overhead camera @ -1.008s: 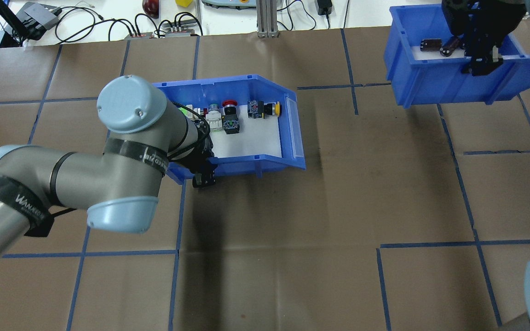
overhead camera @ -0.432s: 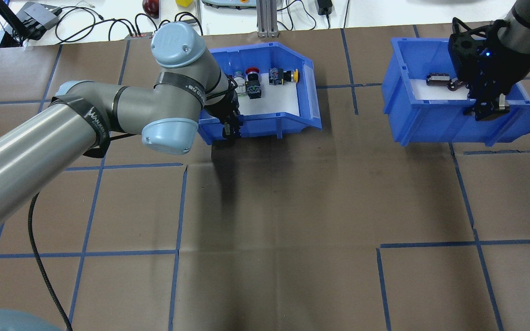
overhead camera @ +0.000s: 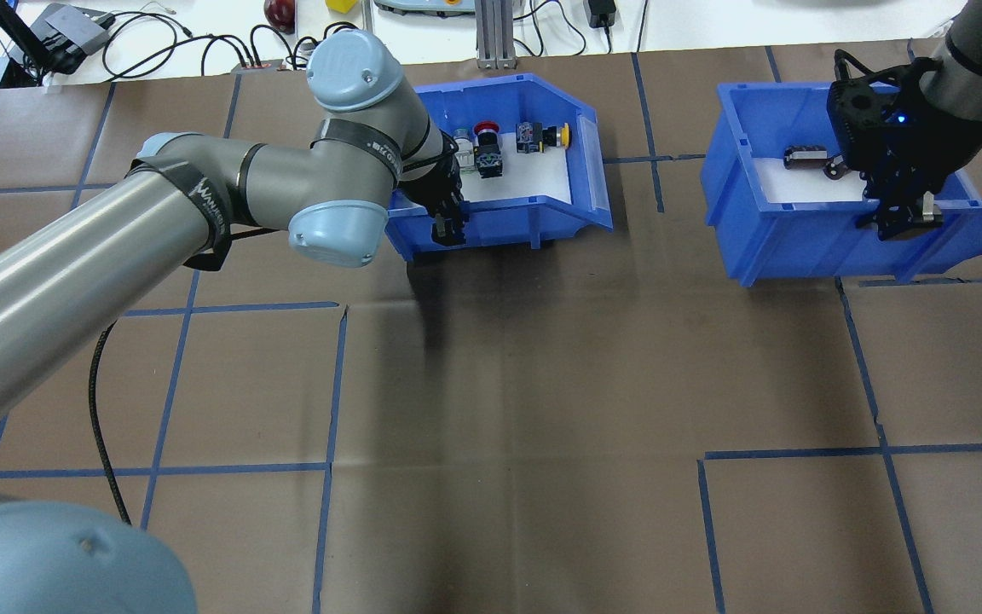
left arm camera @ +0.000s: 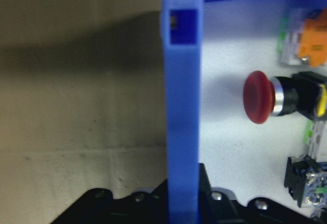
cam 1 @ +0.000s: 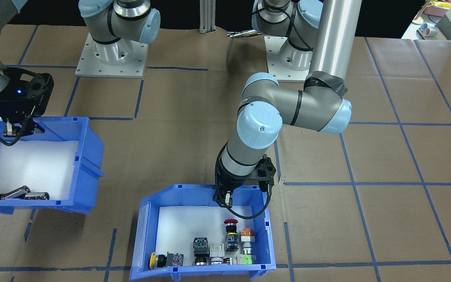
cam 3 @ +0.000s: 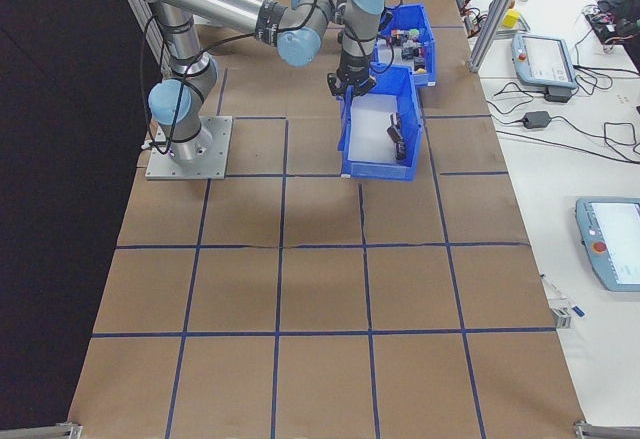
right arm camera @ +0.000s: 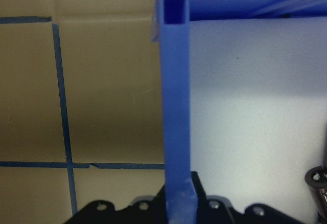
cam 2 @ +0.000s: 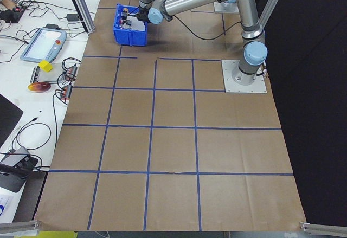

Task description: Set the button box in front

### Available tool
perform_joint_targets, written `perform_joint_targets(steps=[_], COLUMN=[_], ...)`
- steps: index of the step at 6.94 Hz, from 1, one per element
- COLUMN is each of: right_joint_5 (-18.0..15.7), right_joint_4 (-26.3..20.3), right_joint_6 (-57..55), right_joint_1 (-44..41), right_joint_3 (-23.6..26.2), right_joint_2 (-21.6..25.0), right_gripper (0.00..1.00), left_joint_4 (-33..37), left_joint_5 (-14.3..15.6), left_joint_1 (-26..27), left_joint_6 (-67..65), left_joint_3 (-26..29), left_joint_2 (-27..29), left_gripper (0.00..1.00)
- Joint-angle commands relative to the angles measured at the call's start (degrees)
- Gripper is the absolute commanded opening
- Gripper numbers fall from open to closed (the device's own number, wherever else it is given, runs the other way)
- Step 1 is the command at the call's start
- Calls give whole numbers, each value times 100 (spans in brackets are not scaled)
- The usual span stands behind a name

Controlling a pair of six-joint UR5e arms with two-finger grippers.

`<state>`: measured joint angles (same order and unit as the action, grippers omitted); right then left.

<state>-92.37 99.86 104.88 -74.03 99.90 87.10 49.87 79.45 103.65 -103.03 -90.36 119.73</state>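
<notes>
My left hand grips the button box wall, carrying it toward twelve o'clock; next, lower it flat onto the surface

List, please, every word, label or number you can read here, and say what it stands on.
"WANHE…", the rest unclear: black strap on the left arm.
White print on the second strap: too blurred to read.
Teach pendant screen: too small to read.
</notes>
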Motion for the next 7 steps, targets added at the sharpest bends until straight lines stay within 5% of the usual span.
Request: perform_joint_targets(steps=[1, 7], right_joint_5=[0, -9], right_joint_4=[7, 500], right_joint_6=[15, -12], right_joint_1=[-6, -41], right_joint_3=[38, 1022], right_joint_2=[9, 632], right_gripper=[8, 8], left_joint_4=[5, 111], left_joint_5=[0, 88], left_joint_1=[76, 147], left_joint_6=[108, -367], left_joint_3=[89, -87], left_joint_2=[85, -90], left_gripper=[1, 2])
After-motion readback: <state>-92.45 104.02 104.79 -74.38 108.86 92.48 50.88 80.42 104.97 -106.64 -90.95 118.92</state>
